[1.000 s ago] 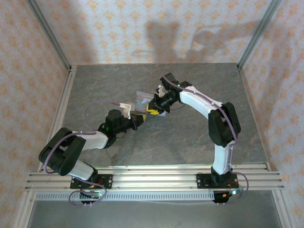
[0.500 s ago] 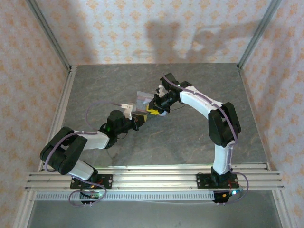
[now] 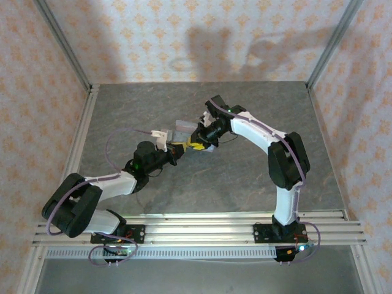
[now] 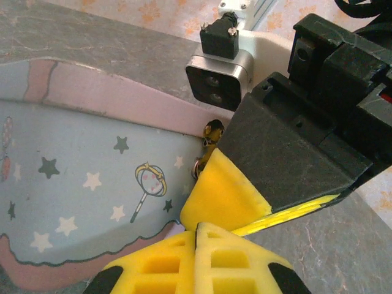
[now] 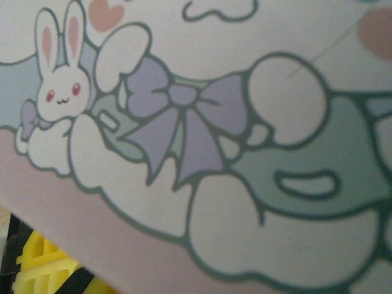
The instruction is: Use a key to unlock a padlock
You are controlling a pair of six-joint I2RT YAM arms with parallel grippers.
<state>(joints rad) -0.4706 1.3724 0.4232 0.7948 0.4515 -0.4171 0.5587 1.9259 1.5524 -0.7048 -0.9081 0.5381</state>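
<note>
At the middle of the grey bench [image 3: 245, 177] the two arms meet over a light-blue tin [image 3: 182, 128], the left tool [image 3: 179, 149] coming in from the near left and the right tool [image 3: 198, 145] from the far right, their yellow tips almost touching beside the tin's near edge. From the left wrist, a tiny metal piece [image 4: 212, 131], dark with a brassy tint, sits right at the tin's pink rim, just above the right tool's yellow fingertip [image 4: 223, 195] and apparently touching it. It is too small to tell whether it is the padlock or the key. A small ring [image 4: 197, 166] shows just below it, against the tin's starred face. The left tool's two yellow pads [image 4: 174, 260] press flat together along a thin seam, fully closed, and lie just under the right tool's fingertip. Whether anything thin is pinched in that seam cannot be made out. The right tool's black body hides most of its own jaws, so I cannot tell how far apart they stand or whether they grip the metal piece. From the right wrist, the tin's printed face, with a white rabbit [image 5: 58, 92] and a lilac bow [image 5: 177, 125], lies very close to the lens, and one yellow fingertip [image 5: 43, 269] shows at the lower left just under the tin's pink border.
</note>
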